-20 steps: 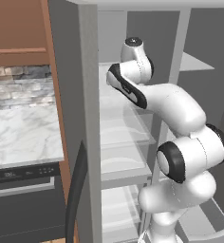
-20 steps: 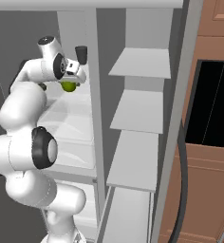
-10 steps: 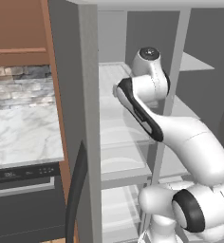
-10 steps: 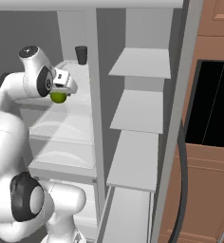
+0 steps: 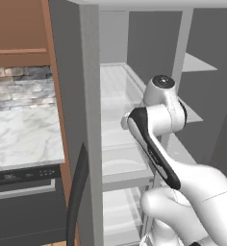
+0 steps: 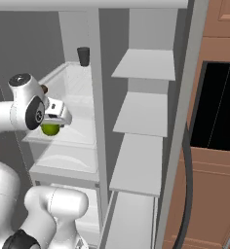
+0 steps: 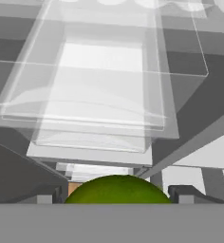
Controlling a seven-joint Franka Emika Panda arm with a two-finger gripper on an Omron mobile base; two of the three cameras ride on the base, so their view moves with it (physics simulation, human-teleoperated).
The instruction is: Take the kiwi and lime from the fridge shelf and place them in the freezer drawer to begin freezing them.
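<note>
Lower now than before — lime (image 6: 50,129) clamped between the jaws (image 6: 52,127), beside fridge shelves (image 6: 83,138).

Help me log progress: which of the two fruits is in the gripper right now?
The lime: the bright green round ball clamped in the gripper. The small brownish thing behind the arm is probably the kiwi.

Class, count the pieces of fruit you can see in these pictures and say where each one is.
1. The lime is gripped in the gripper, in front of the clear shelves; it also shows between the fingertips in the hand view. Other fruit may be hidden behind the arm.
</note>
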